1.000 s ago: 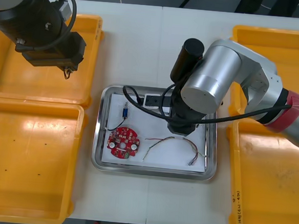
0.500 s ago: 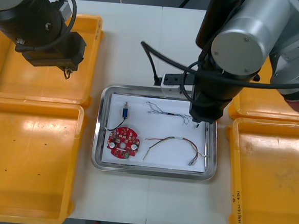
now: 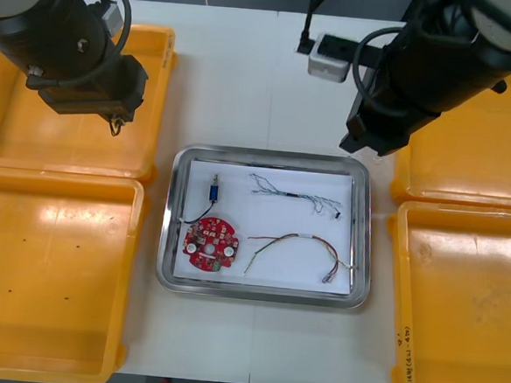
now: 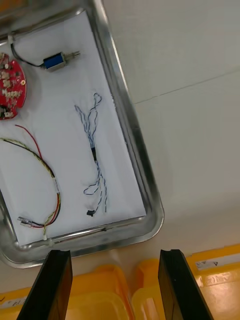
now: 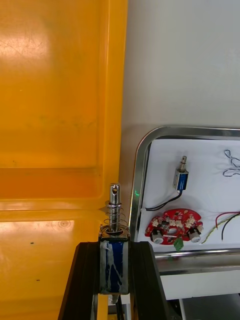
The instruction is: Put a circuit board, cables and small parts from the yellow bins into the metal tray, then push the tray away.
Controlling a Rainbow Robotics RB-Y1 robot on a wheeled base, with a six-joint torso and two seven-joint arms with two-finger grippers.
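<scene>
The metal tray point(image 3: 173, 221) lies mid-table, white inside. In it are a round red circuit board point(image 3: 210, 244), a blue small metal part point(image 3: 213, 191) with a black lead, a twisted blue and white cable point(image 3: 295, 194) and a red and yellow cable point(image 3: 300, 247). My right gripper point(image 4: 115, 285) hangs open and empty above the tray's far right corner point(image 3: 362, 139), its fingers point(image 4: 177, 282) wide apart. My left gripper point(image 5: 114, 272) is over the far left bin point(image 3: 152, 105), shut on a small metal part point(image 5: 114, 240) with a blue body and a spring, also visible under the arm point(image 3: 115, 127).
Yellow bins flank the tray: near left point(image 3: 48, 273), far right point(image 3: 468, 162), near right point(image 3: 458, 311). The near left bin holds a few tiny specks. Bare table stretches beyond the tray's far edge point(image 3: 245, 86) and in front of it point(image 3: 254, 340).
My right arm has risen from over the tray and drawn back toward the far right, leaving the blue and white cable lying in the tray. The left arm has stayed put.
</scene>
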